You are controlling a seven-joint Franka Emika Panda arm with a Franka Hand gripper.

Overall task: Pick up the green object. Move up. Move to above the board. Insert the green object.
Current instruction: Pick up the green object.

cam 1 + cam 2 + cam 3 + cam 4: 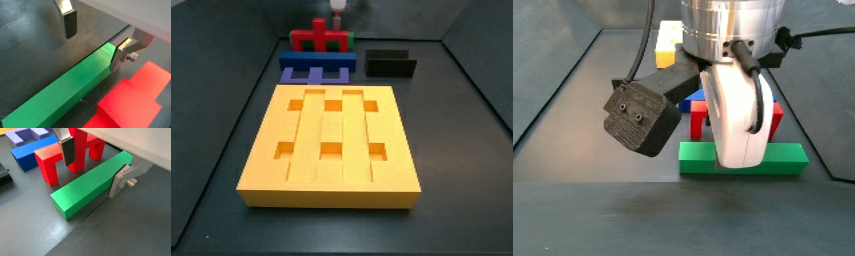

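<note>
Green object [85, 185] on floor between spread end effector [93, 169] fingers.

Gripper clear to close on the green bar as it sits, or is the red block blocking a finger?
Probably yes. The gripper straddles the green bar, open, one finger between bar and red block.

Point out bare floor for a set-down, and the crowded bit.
Free: dark floor beside the board, both long sides. Crowded: far end, where red block, blue block, fixture and green object cluster, pincer open straddling the bar.
</note>
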